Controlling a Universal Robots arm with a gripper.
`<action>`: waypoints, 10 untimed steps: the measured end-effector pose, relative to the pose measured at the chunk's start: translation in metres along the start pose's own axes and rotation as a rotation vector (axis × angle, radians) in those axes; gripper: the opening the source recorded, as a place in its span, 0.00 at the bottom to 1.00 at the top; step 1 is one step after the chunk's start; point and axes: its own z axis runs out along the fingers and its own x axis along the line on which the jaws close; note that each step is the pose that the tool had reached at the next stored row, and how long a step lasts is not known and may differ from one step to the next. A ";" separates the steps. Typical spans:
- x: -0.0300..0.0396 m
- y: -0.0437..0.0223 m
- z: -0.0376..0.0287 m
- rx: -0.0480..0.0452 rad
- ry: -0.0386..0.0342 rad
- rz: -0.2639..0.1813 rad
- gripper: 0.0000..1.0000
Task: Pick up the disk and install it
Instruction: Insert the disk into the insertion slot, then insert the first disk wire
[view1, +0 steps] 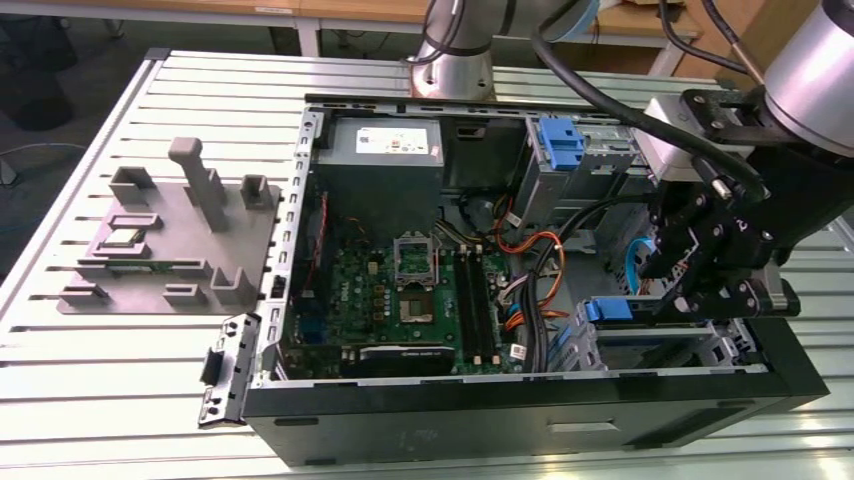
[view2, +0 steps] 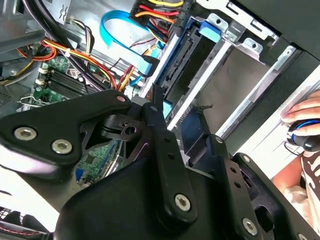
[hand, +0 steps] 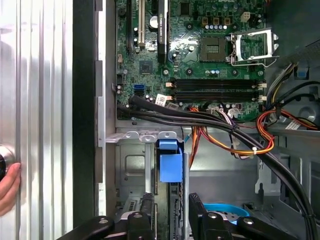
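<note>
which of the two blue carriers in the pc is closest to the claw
The disk's blue carrier in the bay at the exterior view's lower right, beside the claw. The other blue bracket sits farther off, in the bay at the top.

The arm is showing silver-grey tube links, thick black cables are trailing along it, and its black jointed gripper is displaying round silver screws.

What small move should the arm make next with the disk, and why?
Probably ease the disk a little further into the drive cage, slowly and straight. Its blue carrier stands in the cage's slot with the gripper right at it, but whether it is fully seated cannot be told, and orange cables run close by.
</note>
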 end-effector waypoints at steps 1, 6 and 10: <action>-0.0006 0.0001 0.0001 0.0000 -0.0002 0.000 0.42; -0.0008 0.0001 -0.0012 0.0000 0.0002 0.000 0.42; -0.0008 0.0001 -0.0034 0.0000 0.0001 0.000 0.42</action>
